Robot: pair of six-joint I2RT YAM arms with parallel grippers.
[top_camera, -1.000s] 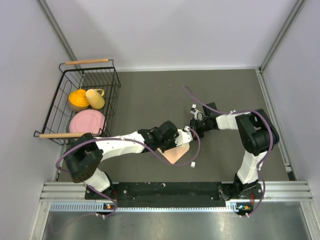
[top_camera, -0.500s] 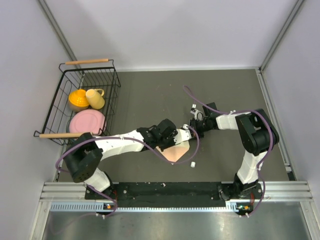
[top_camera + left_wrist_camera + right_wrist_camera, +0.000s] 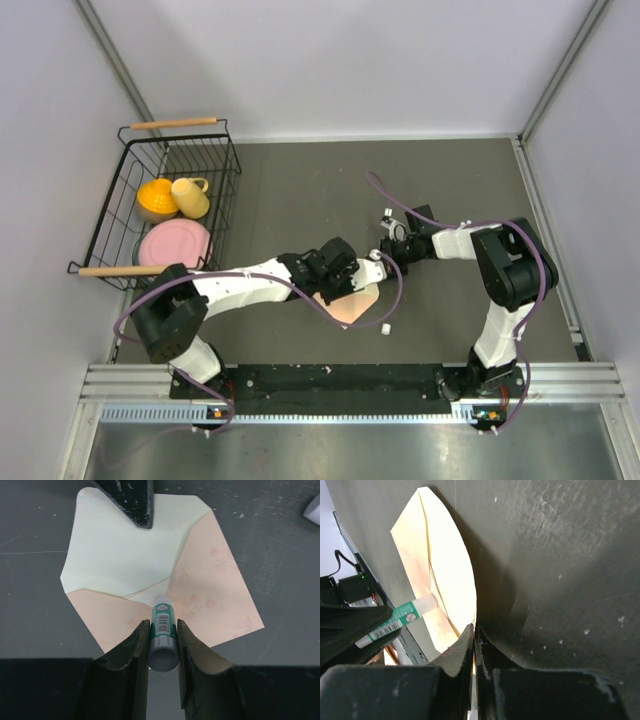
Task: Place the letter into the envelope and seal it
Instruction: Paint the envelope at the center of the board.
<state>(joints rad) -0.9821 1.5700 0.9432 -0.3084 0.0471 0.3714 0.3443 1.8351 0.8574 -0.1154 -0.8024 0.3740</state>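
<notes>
The peach envelope [image 3: 352, 305] lies on the table with its pale flap [image 3: 125, 545] open. My left gripper [image 3: 163, 627] is shut on a white-and-green glue stick [image 3: 163, 622], whose tip touches the envelope where the flap meets the body [image 3: 220, 595]. My right gripper [image 3: 474, 630] is shut on the edge of the flap [image 3: 447, 565] and holds it raised; its finger shows at the top of the left wrist view [image 3: 127, 500]. The glue stick also shows in the right wrist view [image 3: 395, 622]. No separate letter shows.
A small white cap [image 3: 384, 328] lies just right of the envelope, also in the left wrist view [image 3: 312, 510]. A black wire basket [image 3: 215, 140] with a pink plate, a yellow bowl and a cup stands at the far left.
My left gripper with the glue stick is still over the envelope. The right gripper has kept its hold on the flap.
</notes>
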